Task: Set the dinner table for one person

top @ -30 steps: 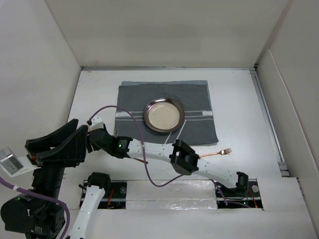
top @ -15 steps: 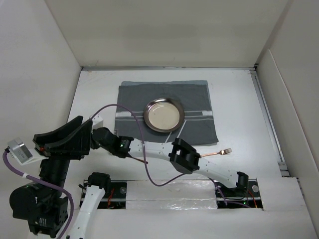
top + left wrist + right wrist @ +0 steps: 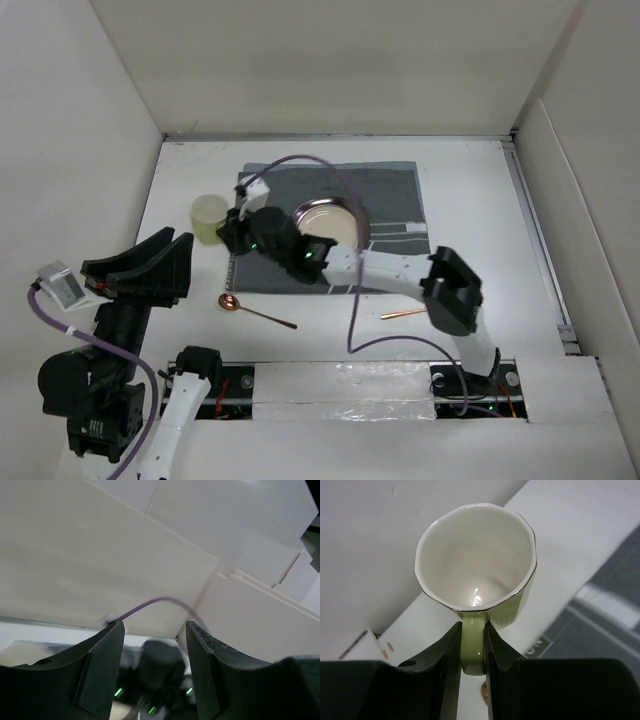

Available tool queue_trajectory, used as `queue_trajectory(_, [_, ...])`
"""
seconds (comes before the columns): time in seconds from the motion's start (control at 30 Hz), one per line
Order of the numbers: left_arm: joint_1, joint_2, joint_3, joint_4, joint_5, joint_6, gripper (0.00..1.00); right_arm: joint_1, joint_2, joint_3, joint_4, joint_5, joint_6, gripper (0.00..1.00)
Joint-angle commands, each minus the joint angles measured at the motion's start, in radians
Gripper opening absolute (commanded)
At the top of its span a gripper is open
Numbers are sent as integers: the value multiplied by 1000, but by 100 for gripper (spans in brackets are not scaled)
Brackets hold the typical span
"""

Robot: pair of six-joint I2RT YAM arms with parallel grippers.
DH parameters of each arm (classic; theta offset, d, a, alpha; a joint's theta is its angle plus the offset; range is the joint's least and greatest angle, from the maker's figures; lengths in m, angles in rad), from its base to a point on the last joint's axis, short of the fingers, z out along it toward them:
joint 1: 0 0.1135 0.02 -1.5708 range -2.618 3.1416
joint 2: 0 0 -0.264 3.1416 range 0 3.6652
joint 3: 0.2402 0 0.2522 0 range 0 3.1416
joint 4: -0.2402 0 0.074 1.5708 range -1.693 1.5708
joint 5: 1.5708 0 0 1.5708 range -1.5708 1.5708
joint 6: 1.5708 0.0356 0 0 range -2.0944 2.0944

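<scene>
The desk point(image 3: 480, 210) is the white surface with upright white panels that fills my top view, and both arm bases sit at its 6 o'clock edge. On its middle, a little toward 12 o'clock, lies a dark grey placemat point(image 3: 400, 200) with pale stripes, and a round metal plate point(image 3: 335, 222) rests on it. At 9 o'clock from the plate, just off the placemat's edge, is a pale green mug point(image 3: 207, 218), mouth up. It hangs well above the desk.

The right gripper point(image 3: 232, 228) reaches across the placemat to that mug. In my right wrist view its jaws are closed tight on the mug's handle point(image 3: 472, 647), and the pale inside of the mug point(image 3: 476, 560) faces the camera. There is dark print by the placemat's corner point(image 3: 537, 647), but I cannot read it.

A copper spoon point(image 3: 255, 311) lies on the desk at 7 o'clock from the plate. A copper fork point(image 3: 403, 314) lies at 5 o'clock, partly hidden by the right arm.

The left gripper point(image 3: 165, 268) hovers at the desk's 8 o'clock side, its jaws parted about halfway and holding nothing point(image 3: 155, 630)
</scene>
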Motion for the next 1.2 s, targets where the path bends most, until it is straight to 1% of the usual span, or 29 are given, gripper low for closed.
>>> queue_trajectory(0.0, [-5,28,-69,44,44,5,49,-128,-238,-116,283,43,-12,0])
queue_trajectory(0.03, [-5,34,-103,49,58,2,49,-157,-271,-154,288,42,-12,0])
queue_trajectory(0.07, [-5,40,-117,46,74,-5,49,-220,-301,-231,291,35,-13,0])
queue_trajectory(0.1, [-5,57,-138,50,106,-11,49,-254,-353,-265,291,32,-13,0])
queue_trajectory(0.17, [-5,72,-191,55,144,-12,49,-329,-400,-350,280,14,-16,0])
queue_trajectory(0.2, [-5,87,-226,52,173,-9,49,-410,-436,-375,275,2,-12,0])
queue_trajectory(0.23, [-5,94,-240,47,177,-2,49,-451,-452,-397,271,-14,-12,0])
queue_trajectory(0.27, [-5,98,-249,37,174,9,50,-493,-464,-415,263,-30,-12,0])
queue_trajectory(0.3, [-5,103,-255,8,164,18,50,-572,-470,-443,257,-46,-9,0])
queue_trajectory(0.37, [-5,95,-281,-17,138,55,50,-646,-475,-460,242,-83,-9,0])
queue_trajectory(0.4, [-5,86,-292,-35,111,66,50,-712,-470,-468,231,-87,-12,0])
queue_trajectory(0.5, [-5,81,-327,-78,71,107,50,-800,-441,-484,226,-129,-10,0])
queue_trajectory(0.53, [-5,78,-344,-86,66,117,50,-849,-428,-486,229,-141,-7,0])
queue_trajectory(0.63, [-5,58,-395,-71,68,115,50,-906,-381,-495,231,-193,2,0])
queue_trajectory(0.7, [-5,64,-399,-59,104,129,50,-941,-354,-503,249,-199,4,0])
queue_trajectory(0.77, [-5,64,-407,-48,112,133,51,-961,-342,-509,255,-202,5,0])
queue_trajectory(1.17, [-5,74,-421,-28,117,135,51,-961,-285,-558,286,-161,-26,0])
